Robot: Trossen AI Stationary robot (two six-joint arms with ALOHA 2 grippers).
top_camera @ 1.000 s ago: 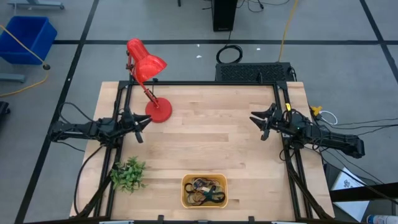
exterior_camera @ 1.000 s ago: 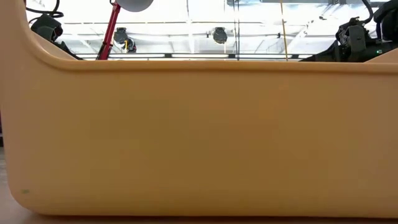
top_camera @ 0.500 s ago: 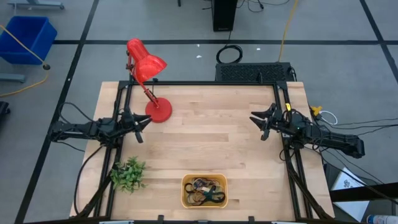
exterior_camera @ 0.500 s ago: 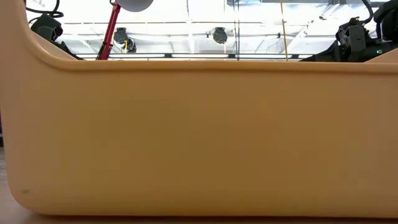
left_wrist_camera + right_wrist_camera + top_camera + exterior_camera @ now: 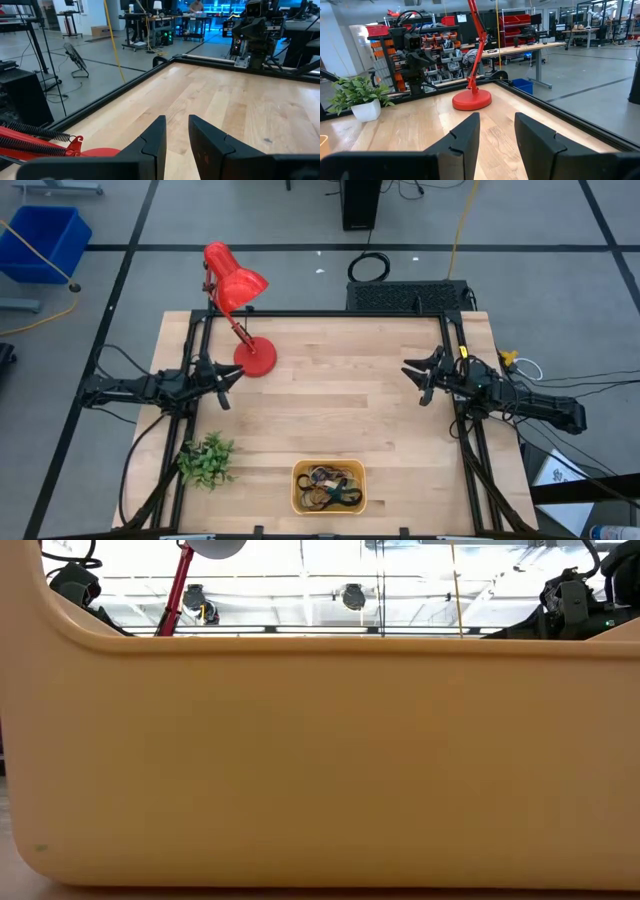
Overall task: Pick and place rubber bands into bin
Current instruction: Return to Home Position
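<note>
Both of my hands are hovering apart and empty, left hand [image 5: 230, 387], right hand [image 5: 416, 382]; bands [image 5: 330, 485] heaping in bin [image 5: 296, 492] may spill if bumped.

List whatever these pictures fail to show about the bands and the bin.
1. Low view: the near wall of the bin fills almost the whole picture, hiding its contents.
2. High view: the bands lie tangled in the bin, too small to count or to tell apart one by one.
3. Wrist views: no band shows in either.
</note>
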